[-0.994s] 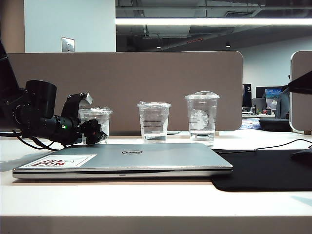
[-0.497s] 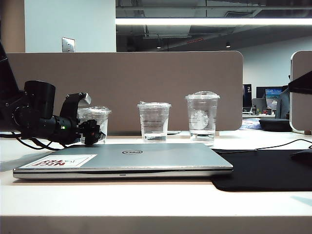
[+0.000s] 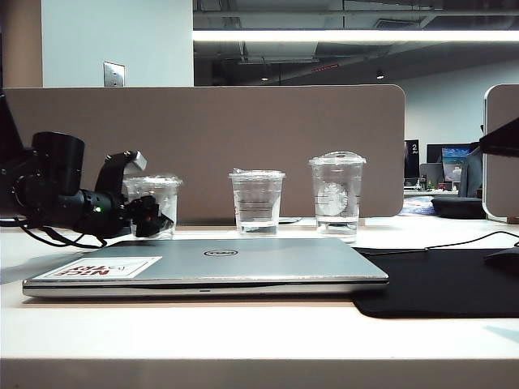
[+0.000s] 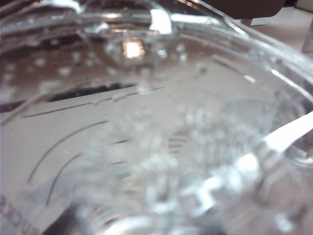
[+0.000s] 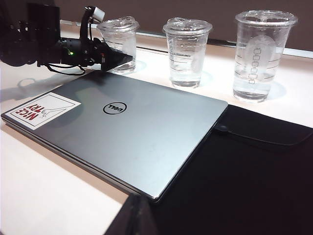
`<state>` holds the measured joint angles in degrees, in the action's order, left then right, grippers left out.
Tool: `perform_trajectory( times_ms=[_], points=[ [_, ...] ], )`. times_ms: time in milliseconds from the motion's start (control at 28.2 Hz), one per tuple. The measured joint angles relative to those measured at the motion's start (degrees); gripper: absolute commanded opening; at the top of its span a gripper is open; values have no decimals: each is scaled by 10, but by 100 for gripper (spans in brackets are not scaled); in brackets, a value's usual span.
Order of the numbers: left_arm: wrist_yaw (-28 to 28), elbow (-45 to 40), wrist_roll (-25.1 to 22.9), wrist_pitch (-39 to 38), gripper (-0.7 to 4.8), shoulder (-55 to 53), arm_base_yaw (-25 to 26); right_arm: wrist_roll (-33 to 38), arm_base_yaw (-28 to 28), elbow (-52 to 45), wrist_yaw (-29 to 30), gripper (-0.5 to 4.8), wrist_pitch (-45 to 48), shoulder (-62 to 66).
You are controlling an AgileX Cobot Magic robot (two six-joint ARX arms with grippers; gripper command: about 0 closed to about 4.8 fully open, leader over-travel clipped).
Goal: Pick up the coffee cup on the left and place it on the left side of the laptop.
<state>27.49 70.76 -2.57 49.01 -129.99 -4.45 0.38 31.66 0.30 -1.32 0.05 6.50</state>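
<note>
Left gripper (image 3: 152, 194): clamped on the cup (image 3: 162, 194), one finger behind its body, the other across its near side, seen so in the exterior and right wrist views (image 5: 112, 36). Reaching in level from the tabletop's left edge. Upright in that grip, lid on; hard to tell whether resting on the tabletop (image 3: 243, 340) or just off it. Nothing but blurred clear plastic and thin lines of the cup (image 4: 156, 122) across the left wrist view.

Just behind the laptop's (image 3: 243, 259) far left corner, toward the tabletop's far left. Closed, lying flat, near the front edge. On its lid, a round logo in the middle and a white sticker (image 5: 41, 110) with red letters at the left end.

Along the far edge, in a row with the held one: a mid-height cup (image 3: 257, 203) behind the laptop's middle, a tall dome-lidded cup (image 3: 336, 194) behind its right end, all well apart. Black mat (image 3: 438, 284) touching the laptop's right side. Tan partition (image 3: 243, 138) behind the far edge.

Right gripper: at the right edge of the exterior view.
</note>
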Motion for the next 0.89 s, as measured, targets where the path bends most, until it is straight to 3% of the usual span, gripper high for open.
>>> perform_trajectory(
  times_ms=[284, 887],
  points=[
    [24, -44, 8, 13, 268, 41, 28, 0, 0, 0, 0, -4, 0, 0],
    [9, -300, -2, 136, 263, 202, 67, 0, 0, 0, 0, -4, 0, 0]
  ],
)
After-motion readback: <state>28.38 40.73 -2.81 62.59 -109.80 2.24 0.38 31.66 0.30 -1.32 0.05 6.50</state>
